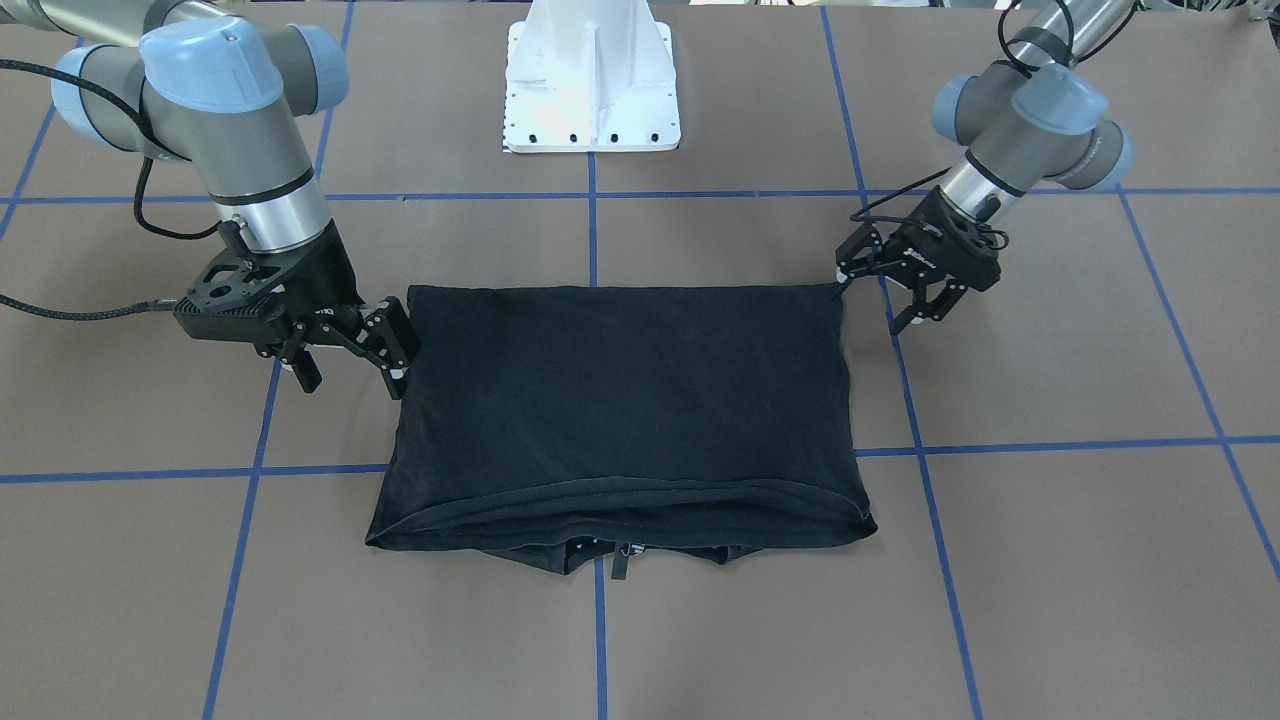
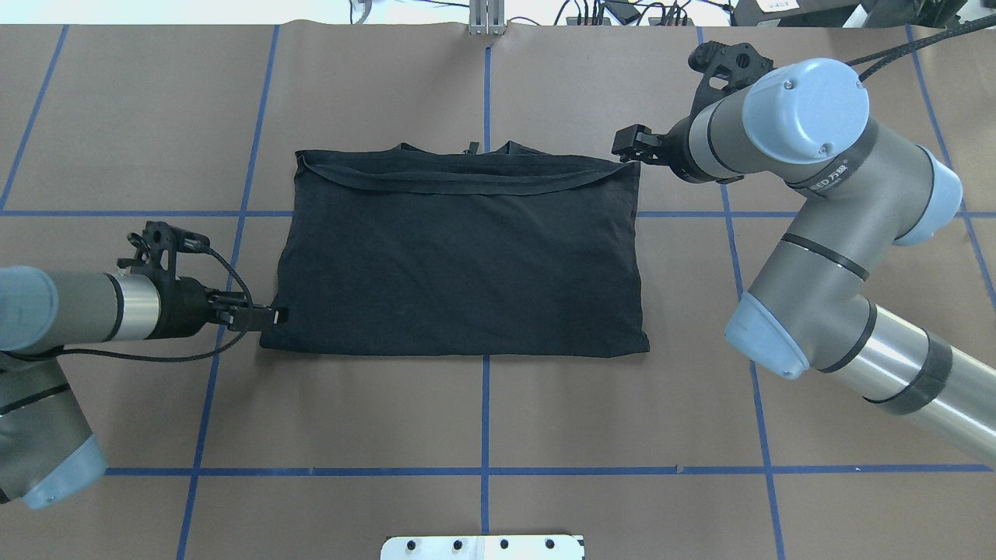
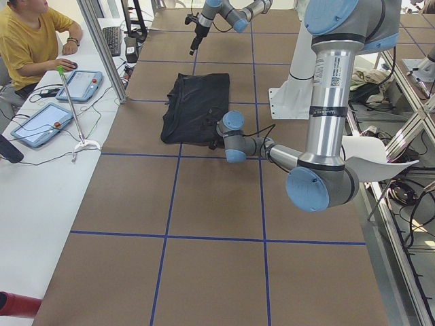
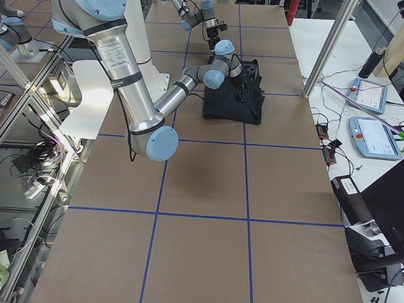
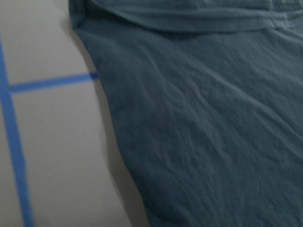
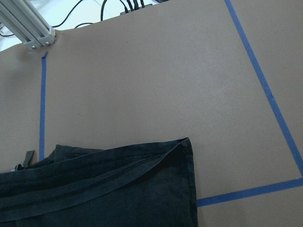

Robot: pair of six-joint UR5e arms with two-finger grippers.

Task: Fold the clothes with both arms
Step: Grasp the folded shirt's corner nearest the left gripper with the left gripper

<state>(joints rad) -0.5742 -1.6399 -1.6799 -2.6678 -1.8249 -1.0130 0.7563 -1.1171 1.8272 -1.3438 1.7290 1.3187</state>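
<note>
The black T-shirt lies folded into a flat rectangle on the brown table, with hem layers stacked along its far edge and a bit of collar showing beneath. My left gripper is open and low at the shirt's near corner on my left, one fingertip just above the cloth edge, nothing held. My right gripper is open and empty, and it hovers above the table beside the shirt's edge on my right. The left wrist view shows shirt fabric and, on its left, the table with blue tape. In the right wrist view the shirt's far corner shows below.
The white pedestal base stands at the table's near edge. Blue tape lines grid the brown surface. An aluminium post and cables sit past the far edge. A person in a yellow shirt sits at a side desk with tablets.
</note>
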